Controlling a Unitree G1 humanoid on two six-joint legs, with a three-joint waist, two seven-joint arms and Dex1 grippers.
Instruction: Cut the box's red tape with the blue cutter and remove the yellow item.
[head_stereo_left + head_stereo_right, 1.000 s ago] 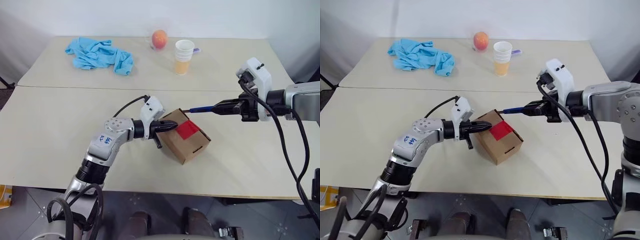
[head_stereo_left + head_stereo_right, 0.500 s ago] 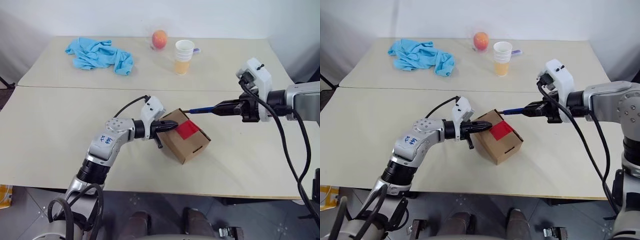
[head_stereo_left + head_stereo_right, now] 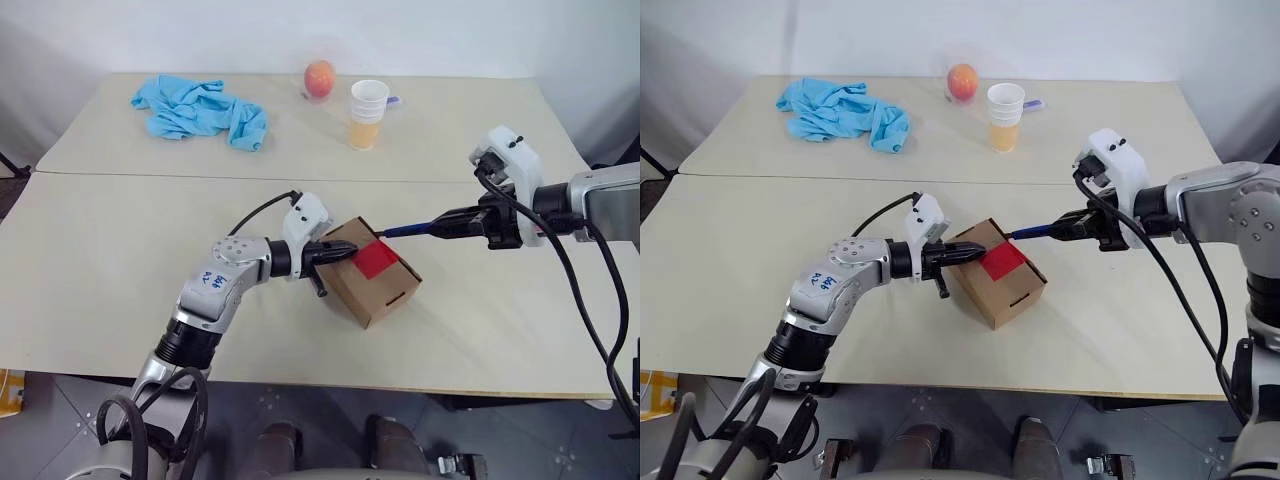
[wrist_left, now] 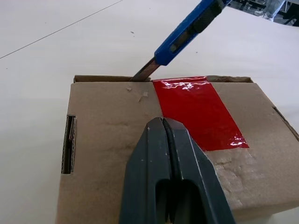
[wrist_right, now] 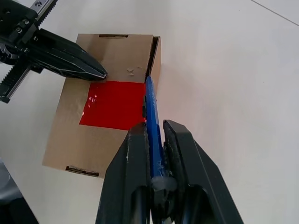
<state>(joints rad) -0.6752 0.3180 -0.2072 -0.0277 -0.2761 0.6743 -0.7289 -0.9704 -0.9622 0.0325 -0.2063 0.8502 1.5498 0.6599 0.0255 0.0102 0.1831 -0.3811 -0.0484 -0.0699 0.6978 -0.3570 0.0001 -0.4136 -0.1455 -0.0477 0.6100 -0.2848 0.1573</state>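
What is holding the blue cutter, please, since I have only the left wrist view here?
Observer: The right gripper holds it, with its jaws clamped on the handle of the blue cutter, reaching in from the robot's right side.
Operator: Thank you. What else is lying on the table near the box?
Observer: Nothing close to the box. A light-blue cloth, an orange-red fruit and a paper cup sit well behind it on the far table.
Operator: And which side of the box has a slot?
Observer: The side facing the robot has a small one, below the red tape.
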